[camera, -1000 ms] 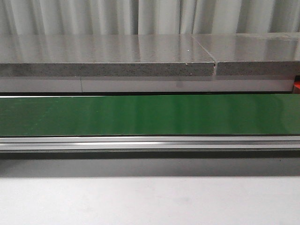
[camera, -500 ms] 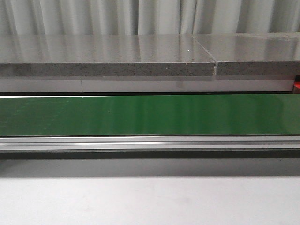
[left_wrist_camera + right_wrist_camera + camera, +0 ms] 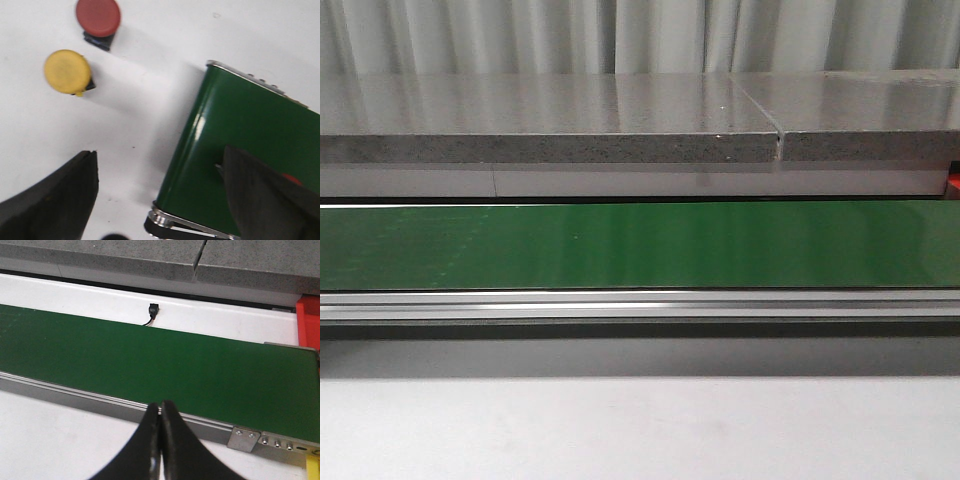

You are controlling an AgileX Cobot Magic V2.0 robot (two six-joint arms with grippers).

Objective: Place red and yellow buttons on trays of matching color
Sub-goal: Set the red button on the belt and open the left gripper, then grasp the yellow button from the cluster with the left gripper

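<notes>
Item 1, left claw (image 3: 160, 200): I see it spread wide with nothing between its dark fingers (image 3: 55, 195), hanging over the white desk (image 3: 125, 115) beside the end of the green conveyor belt (image 3: 250, 150).

Item 2, red button (image 3: 98, 16): on the desk, round cap up, dark base showing at one side. It sits apart from the belt and not under the claw.

Item 3, yellow button (image 3: 67, 71): just beside the red one, also on the desk, nearer my left claw than the red.

Item 4, small red spot (image 3: 291, 178) on the belt, half hidden behind one finger; I cannot tell what it is.

Item 5, right claw (image 3: 160, 440): fingers pressed together, holding nothing, poised over the near rail of the belt (image 3: 150, 360).

Item 6, red tray edge (image 3: 307, 322) past the far end of the belt, and a sliver of yellow (image 3: 312, 467) at the frame corner, possibly the yellow tray; too little shows to be sure.

Item 7, front view: belt (image 3: 640, 245) and grey slab (image 3: 550, 120), and a bit of the red tray at the right edge; no claw or button appears there.

Risks, my judgement: the two buttons lie close, so a wide claw coming down on the yellow could nudge or pinch the red as well. The rounded caps may slip if I grip off centre. The left claw is near the belt end and could strike its metal frame on descent. With trays barely in view, a colour mix-up is possible.
</notes>
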